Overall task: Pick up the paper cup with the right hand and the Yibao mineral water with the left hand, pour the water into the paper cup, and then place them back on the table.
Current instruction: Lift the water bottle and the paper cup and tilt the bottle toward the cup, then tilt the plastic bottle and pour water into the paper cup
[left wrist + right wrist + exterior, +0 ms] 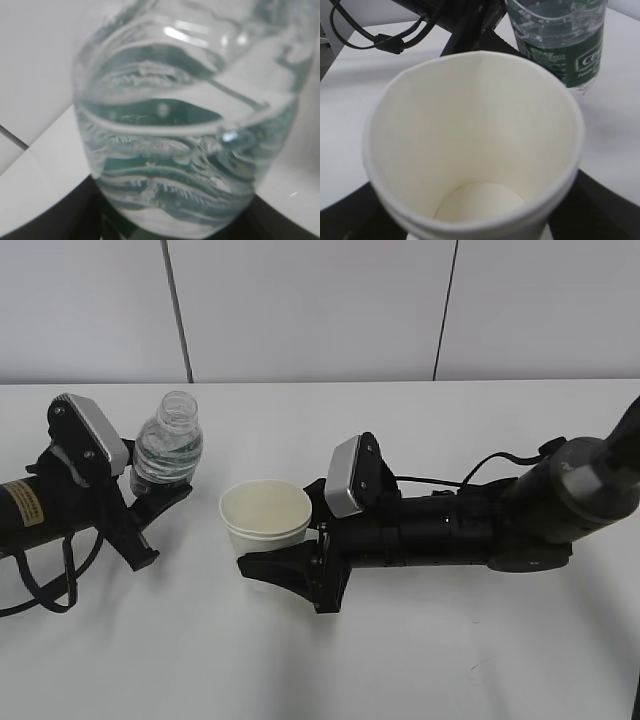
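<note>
The Yibao mineral water point(167, 450) is clasped near its base by the left hand point(150, 502) and tilted slightly. The paper cup point(265, 524), upright and empty, is gripped between the right hand point(290, 550) fingers. Both are placed near each other over the white table point(420, 660).

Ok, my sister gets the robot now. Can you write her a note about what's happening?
Left gripper: fingers on both sides of the Yibao mineral water, which is held upright with its cap off.
Right gripper: fingers on both sides of the paper cup.
Cup looks empty in the right wrist view; bottle has water.
Both appear to be above the table.
Left: pour, set them back.
</note>
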You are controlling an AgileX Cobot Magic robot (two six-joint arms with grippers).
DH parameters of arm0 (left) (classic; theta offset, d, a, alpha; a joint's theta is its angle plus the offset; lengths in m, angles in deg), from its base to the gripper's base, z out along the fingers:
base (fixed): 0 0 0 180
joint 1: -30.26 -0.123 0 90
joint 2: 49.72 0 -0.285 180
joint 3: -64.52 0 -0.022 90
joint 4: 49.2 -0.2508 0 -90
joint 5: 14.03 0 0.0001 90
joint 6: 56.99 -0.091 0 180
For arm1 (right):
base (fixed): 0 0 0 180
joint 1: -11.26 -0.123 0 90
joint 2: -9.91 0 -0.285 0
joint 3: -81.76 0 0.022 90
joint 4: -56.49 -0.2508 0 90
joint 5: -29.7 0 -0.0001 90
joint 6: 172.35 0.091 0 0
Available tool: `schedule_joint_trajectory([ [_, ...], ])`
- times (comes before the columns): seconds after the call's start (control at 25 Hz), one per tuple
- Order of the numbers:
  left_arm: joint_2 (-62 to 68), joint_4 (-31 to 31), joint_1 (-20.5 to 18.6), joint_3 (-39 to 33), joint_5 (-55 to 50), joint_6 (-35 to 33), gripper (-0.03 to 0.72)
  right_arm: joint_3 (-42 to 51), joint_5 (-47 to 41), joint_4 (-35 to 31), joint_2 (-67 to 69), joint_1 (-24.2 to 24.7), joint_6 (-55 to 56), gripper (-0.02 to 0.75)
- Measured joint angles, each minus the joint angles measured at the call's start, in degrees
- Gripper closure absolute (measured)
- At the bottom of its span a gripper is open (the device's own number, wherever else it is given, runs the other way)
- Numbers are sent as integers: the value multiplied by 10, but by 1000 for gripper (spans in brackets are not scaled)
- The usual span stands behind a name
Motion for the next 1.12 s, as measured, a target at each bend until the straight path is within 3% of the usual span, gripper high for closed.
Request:
schedule_joint_trajectory([
  [0.52, 0, 4, 0, 0, 41, -81, 302, -37, -10, 7, 0, -6, 40, 178],
  [0.84, 0, 12, 0, 0, 48, -90, 302, -47, -10, 20, 0, -31, 47, 179],
  [1.12, 0, 46, 21, 0, 49, -162, 302, -59, -10, 22, 0, -48, 53, 179],
])
